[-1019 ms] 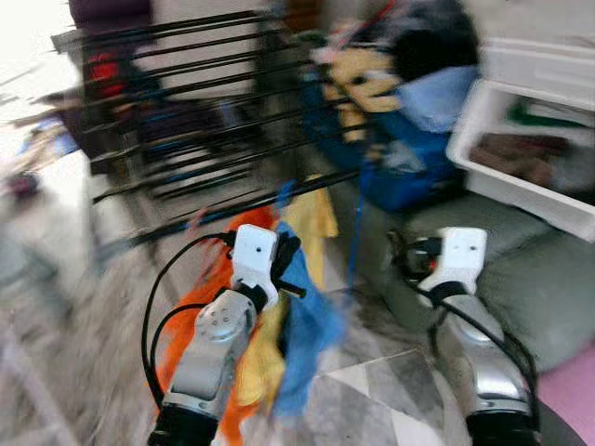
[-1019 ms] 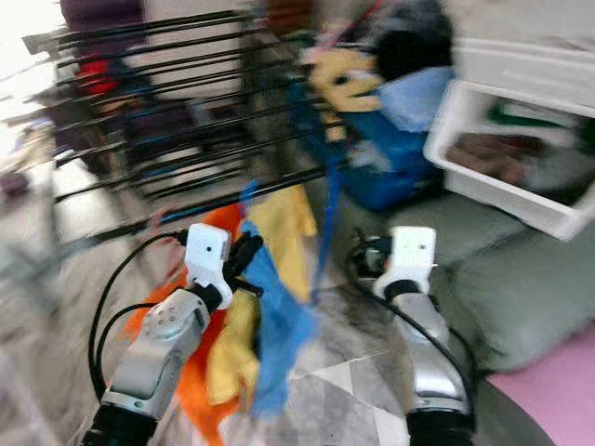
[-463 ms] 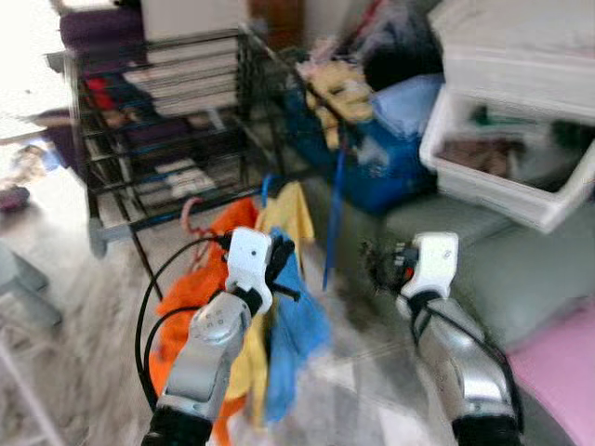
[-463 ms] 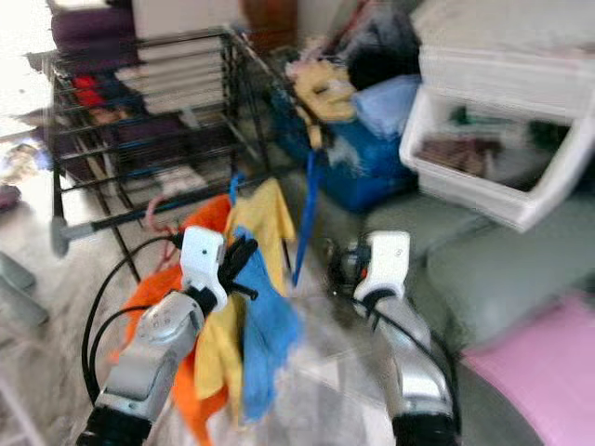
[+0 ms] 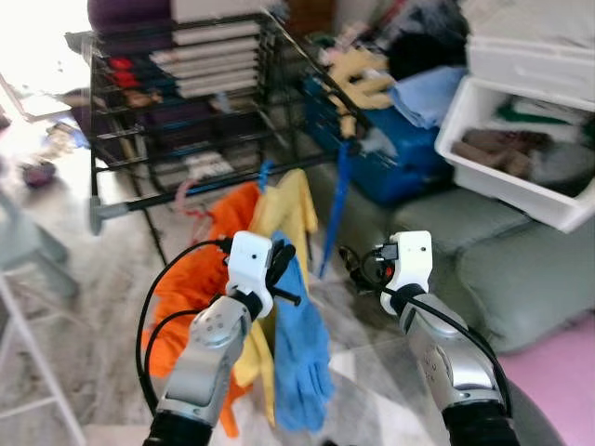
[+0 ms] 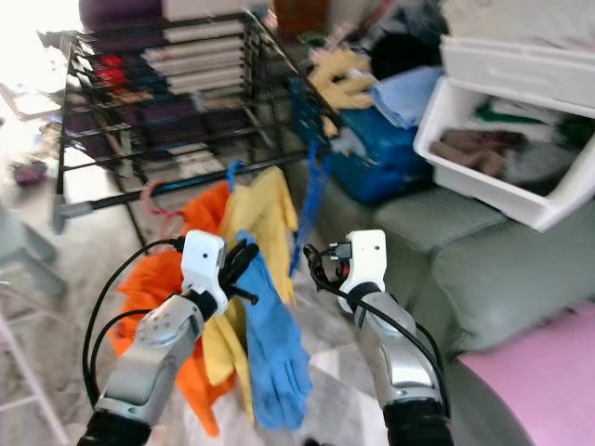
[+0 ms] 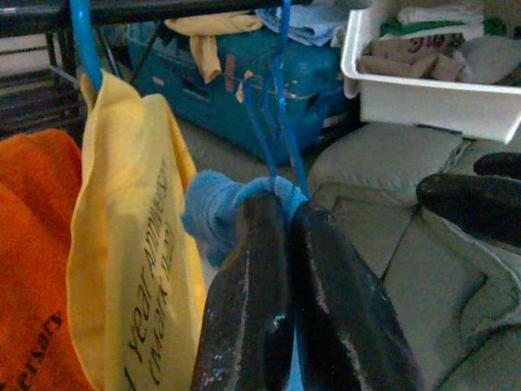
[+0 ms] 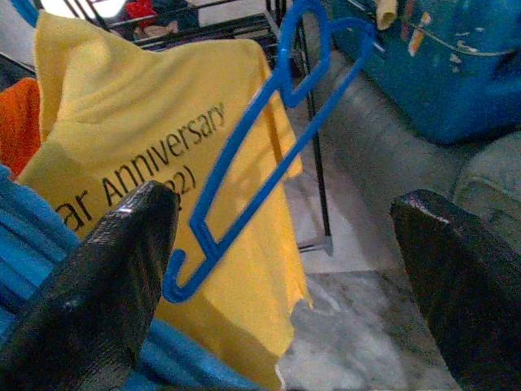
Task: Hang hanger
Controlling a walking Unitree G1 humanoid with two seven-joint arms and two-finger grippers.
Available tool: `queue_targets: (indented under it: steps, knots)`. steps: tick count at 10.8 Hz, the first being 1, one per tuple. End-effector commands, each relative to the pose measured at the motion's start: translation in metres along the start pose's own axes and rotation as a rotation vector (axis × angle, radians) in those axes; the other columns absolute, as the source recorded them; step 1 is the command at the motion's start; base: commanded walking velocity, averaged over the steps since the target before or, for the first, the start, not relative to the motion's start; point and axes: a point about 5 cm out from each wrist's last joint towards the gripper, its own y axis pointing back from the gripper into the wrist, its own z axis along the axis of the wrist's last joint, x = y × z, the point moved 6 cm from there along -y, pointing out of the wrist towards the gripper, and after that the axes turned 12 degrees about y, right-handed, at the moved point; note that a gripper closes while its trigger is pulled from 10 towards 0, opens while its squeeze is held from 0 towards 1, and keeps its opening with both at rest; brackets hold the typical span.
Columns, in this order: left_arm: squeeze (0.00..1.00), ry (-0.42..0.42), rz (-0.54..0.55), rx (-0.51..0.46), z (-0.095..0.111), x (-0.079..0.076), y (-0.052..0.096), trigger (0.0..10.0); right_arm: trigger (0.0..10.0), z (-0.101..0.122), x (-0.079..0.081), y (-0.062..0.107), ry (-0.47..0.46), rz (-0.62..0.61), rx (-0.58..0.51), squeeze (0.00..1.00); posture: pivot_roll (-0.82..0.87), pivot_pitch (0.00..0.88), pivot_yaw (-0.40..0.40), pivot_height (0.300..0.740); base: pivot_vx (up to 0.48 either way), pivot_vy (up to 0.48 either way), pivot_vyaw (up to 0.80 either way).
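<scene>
1. Hanger (image 8: 269,122), blue, hangs from the rack (image 5: 186,121) beside the yellow shirt (image 8: 163,155) reading "Anniversary".
2. Left gripper (image 7: 281,244), raised, is pinched tight on a blue cloth (image 5: 302,353).
3. Right gripper (image 8: 285,244), fingers spread wide, faces the hanger.

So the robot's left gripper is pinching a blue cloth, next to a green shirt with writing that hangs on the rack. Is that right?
Not quite: the shirt with writing is yellow, not green, as the left wrist view shows. The rest holds: the left gripper is shut on the blue cloth, and the yellow shirt hangs beside it on the black rack.
</scene>
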Motion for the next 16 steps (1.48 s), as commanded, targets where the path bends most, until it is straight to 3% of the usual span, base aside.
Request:
queue_targets:
  steps: [1,4,10,15,16]
  knots:
    - [0.0,-0.006,0.008,-0.028,0.008,0.0,0.0,10.0,10.0,0.001,0.002,-0.001,0.002,0.007,0.003,0.0,-0.15,0.0,0.014,0.74,0.0,0.0,0.0]
    - [0.0,0.005,0.011,-0.025,0.009,0.0,-0.002,10.0,10.0,0.001,-0.001,0.0,0.007,0.003,0.005,0.0,-0.15,0.0,0.019,0.74,0.0,0.087,0.0]
    - [0.0,0.0,0.003,-0.011,0.007,-0.001,-0.002,10.0,10.0,0.004,-0.007,0.002,0.016,-0.043,-0.014,0.0,-0.15,0.0,0.024,0.74,0.0,0.48,0.0]
    - [0.0,-0.017,-0.018,-0.014,0.008,-0.006,-0.004,10.0,10.0,0.006,-0.037,0.004,0.059,-0.208,-0.011,0.0,-0.15,0.0,0.025,0.74,0.0,0.479,0.0]
    - [0.0,-0.024,-0.06,-0.046,0.014,-0.014,-0.003,10.0,10.0,0.007,-0.048,0.005,0.07,-0.263,-0.011,0.0,-0.15,0.0,0.025,0.74,0.0,0.0,0.0]
